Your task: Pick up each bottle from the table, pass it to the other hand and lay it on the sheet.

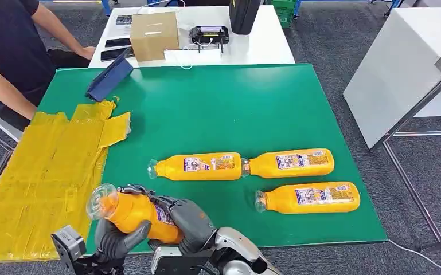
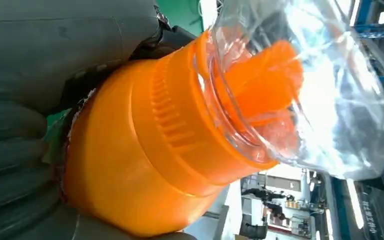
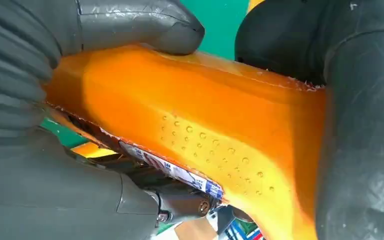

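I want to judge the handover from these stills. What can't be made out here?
- Head view: the held bottle's base, hidden by the right robot hand.
- Head view: the left robot hand is partly cut off by the bottom edge.
- Bottle labels: print too small to read.
- Right wrist view: the bottle's cap lies outside the picture.

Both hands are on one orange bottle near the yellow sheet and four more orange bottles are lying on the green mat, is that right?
Not quite: the head view shows three orange plastic bottles lying on the green mat, not four. Both the left hand and the right hand do grip one orange bottle near the yellow sheet.
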Robot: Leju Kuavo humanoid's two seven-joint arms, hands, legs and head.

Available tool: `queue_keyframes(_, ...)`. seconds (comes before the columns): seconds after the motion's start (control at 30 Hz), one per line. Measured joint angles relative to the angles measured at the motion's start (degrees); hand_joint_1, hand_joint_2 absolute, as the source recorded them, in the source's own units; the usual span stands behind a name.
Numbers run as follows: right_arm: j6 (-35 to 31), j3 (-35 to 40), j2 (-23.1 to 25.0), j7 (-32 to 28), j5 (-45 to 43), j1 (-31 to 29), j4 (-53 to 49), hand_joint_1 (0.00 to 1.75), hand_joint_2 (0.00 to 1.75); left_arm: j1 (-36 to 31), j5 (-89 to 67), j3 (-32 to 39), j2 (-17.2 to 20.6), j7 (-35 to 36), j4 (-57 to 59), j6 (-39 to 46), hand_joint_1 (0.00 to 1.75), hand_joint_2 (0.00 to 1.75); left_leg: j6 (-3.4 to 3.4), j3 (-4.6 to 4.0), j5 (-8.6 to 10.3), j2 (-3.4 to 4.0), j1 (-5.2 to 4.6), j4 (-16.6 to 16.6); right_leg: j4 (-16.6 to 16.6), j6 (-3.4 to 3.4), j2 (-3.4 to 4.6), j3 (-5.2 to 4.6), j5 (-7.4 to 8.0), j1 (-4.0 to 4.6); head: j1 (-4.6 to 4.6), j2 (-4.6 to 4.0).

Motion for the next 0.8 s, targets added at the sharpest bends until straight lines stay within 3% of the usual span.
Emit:
queue_keyframes(0.2, 0.0, 0.4, 0.0, 0.0, 0.0, -0.3, 0.6, 1.75, 1.75, 0.1, 0.8, 0.3, 0.0, -0.3, 0.5, -0.4, 1.75, 1.75, 0.0, 0.0, 0.0, 0.0, 0.0, 0.0, 0.0, 0.0, 0.0, 0.0, 0.0, 0.0, 0.0, 0.0)
queue_keyframes(0.23, -0.2, 0.4, 0.0, 0.1, 0.1, -0.3, 0.7, 0.42, 1.75, 0.1, 1.0, 0.3, 0.0, -0.4, 0.6, -0.4, 1.75, 1.75, 0.0, -0.01, 0.0, 0.0, 0.0, 0.0, 0.0, 0.0, 0.0, -0.01, 0.0, 0.0, 0.0, 0.0)
queue_keyframes(0.27, -0.4, 0.4, 0.0, 0.2, 0.2, -0.3, 0.7, 0.0, 1.75, 0.1, 1.2, 0.4, 0.0, -0.4, 0.7, -0.4, 1.75, 1.75, 0.0, -0.01, 0.0, 0.0, 0.0, 0.0, 0.0, 0.0, 0.0, -0.01, 0.0, 0.0, -0.02, 0.0)
queue_keyframes(0.3, -0.9, 0.4, 0.0, 0.3, 0.5, -0.3, 0.7, 0.0, 0.0, 0.1, 1.4, 0.5, 0.0, -0.5, 0.7, -0.4, 1.75, 1.75, 0.0, -0.01, 0.0, 0.0, 0.0, 0.0, 0.0, 0.0, 0.0, -0.01, 0.0, 0.0, 0.0, 0.0)
queue_keyframes(0.47, -5.9, -0.1, -0.4, 1.7, 4.2, 2.5, 0.0, 0.0, 0.0, 0.0, -3.2, 0.9, -0.4, -1.3, 0.4, 3.6, 1.75, 1.75, 0.0, -0.04, 0.0, -0.01, 0.0, 0.0, 0.0, 0.0, -0.01, -0.05, 0.0, 0.0, -0.02, 0.0)
queue_keyframes(0.8, -10.9, -8.7, -5.4, 5.2, 10.3, 13.8, -10.7, 0.0, 0.0, -0.4, -16.5, 5.4, -1.5, -3.2, -5.2, 14.5, 1.75, 1.75, 0.0, -0.13, -0.01, -0.06, -0.01, 0.0, 0.0, 0.0, -0.05, -0.07, 0.0, -0.01, 0.0, 0.0)
